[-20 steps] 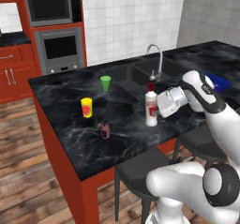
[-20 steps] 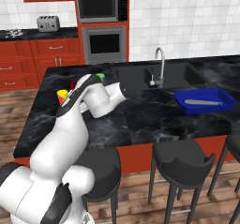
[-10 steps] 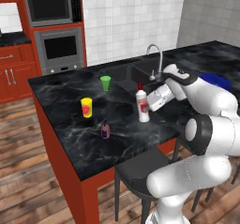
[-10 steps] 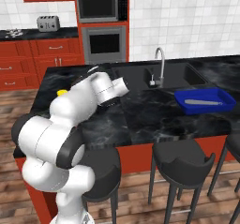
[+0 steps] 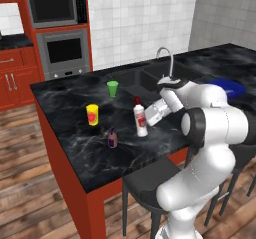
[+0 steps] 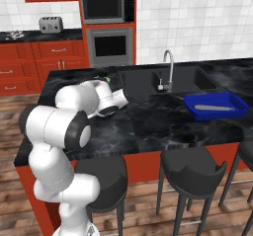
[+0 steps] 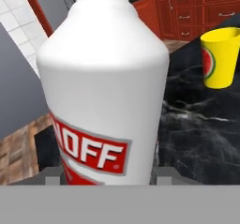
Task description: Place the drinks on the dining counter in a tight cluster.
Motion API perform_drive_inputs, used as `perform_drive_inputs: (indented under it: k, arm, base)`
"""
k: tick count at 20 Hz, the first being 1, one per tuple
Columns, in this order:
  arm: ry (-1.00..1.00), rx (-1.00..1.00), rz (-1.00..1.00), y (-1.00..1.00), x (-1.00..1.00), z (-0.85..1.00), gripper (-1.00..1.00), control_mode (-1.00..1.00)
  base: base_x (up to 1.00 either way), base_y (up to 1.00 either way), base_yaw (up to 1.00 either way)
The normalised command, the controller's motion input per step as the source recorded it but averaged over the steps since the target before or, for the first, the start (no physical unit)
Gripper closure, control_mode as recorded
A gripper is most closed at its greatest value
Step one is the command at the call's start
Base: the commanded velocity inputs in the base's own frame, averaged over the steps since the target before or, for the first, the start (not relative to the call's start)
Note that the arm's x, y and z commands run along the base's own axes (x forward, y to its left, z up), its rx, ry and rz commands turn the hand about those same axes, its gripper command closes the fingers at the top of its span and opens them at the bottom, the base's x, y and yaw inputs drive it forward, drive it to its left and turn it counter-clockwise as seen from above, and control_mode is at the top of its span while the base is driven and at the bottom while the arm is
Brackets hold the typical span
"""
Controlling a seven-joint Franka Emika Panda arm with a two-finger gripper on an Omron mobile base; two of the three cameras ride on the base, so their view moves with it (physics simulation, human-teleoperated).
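The gripper [image 5: 148, 117] is closed around the lower body of the white bottle with red cap [image 5: 140, 117], gripped from the sink side; in the hand view the bottle's white body [image 7: 105, 82] sits between the finger tips. The bottle stands upright, or very nearly, near the left end of the bench [image 5: 75, 133], at or just above its top. Just beside it, toward the front edge, stands the short purple bottle [image 5: 112, 138], with the yellow cup [image 5: 92, 115] further toward the left end and the green cup [image 5: 113, 88] toward the back edge. To do this step well, I judge the bottle should be kept vertical, brought close beside the purple one without knocking it, and released only once its base rests flat.
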Motion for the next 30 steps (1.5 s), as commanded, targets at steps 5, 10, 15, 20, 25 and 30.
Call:
perform_drive_inputs:
  k: [5, 10, 15, 20, 25, 30]
  arm:
    - [-0.02, 0.00, 0.00, 0.06, 0.23, -0.06, 1.00, -1.00]
    - [0.00, 0.00, 0.00, 0.00, 0.36, 0.00, 1.00, -1.00]
    - [-0.10, 0.00, 0.00, 0.03, 0.27, -0.17, 1.00, -1.00]
    - [-0.08, 0.06, 0.01, 0.00, 0.01, -0.22, 1.00, -1.00]
    - [-0.03, 0.11, 0.20, 0.01, 0.00, -0.22, 1.00, -1.00]
    - [-0.01, 0.08, 0.24, 0.00, 0.00, 0.03, 1.00, -1.00]
  base:
    - [0.00, 0.00, 0.00]
    - [0.00, 0.00, 0.00]
    - [0.00, 0.00, 0.00]
    - [0.00, 0.00, 0.00]
    - [0.00, 0.00, 0.00]
    - [0.00, 0.00, 0.00]
